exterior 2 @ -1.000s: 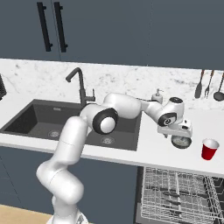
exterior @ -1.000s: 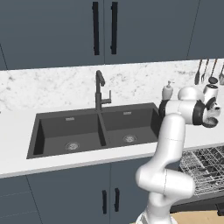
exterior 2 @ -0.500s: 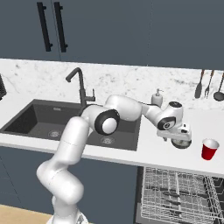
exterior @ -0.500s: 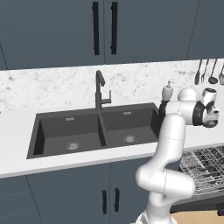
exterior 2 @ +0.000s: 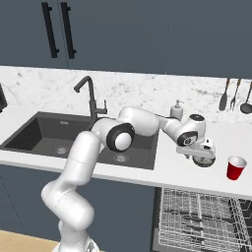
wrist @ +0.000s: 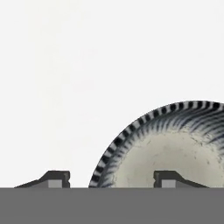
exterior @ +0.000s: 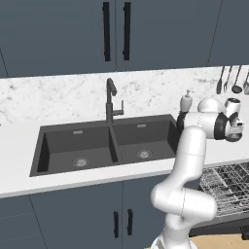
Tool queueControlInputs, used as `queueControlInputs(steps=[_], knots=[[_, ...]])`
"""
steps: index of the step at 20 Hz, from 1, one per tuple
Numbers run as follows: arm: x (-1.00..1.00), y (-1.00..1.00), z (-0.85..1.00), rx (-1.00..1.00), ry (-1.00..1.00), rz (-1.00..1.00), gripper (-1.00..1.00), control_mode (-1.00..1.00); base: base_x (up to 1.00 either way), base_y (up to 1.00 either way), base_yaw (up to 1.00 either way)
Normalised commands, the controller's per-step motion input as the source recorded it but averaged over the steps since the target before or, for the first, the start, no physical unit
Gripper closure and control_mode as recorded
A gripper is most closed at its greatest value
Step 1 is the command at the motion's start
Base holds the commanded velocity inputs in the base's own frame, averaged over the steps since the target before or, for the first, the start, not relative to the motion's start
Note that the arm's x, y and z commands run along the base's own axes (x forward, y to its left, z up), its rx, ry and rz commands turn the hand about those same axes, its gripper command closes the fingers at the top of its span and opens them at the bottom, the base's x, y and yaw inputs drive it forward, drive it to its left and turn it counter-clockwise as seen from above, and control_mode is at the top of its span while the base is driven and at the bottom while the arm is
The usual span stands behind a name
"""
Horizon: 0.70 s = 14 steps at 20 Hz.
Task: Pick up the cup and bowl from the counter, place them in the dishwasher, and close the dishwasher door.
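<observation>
Striped black-and-cream, the bowl sits on the white counter right of the sink, directly under the gripper. Its parted tips straddle the bowl's rim, not yet clamped. The red cup stands just right; the open dishwasher rack lies below, nearer.

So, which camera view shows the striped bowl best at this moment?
The hand view shows the bowl best: its black-and-white striped rim and pale inside are large and clear between the fingertips of the gripper. In the right base view it is small, under the hand on the counter. In the left base view I cannot make it out.
</observation>
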Motion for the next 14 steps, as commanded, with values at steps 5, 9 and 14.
queueControlInputs(steps=[5,9,14], knots=[[0.0,0.0,0.0,0.0,0.01,0.0,1.0,-1.0,0.0,0.0,0.0],[0.0,0.0,0.0,0.0,0.0,0.0,1.0,-1.0,0.0,0.0,0.0],[-0.57,0.28,0.05,0.0,-0.01,0.05,1.0,-1.0,0.0,0.0,0.0]])
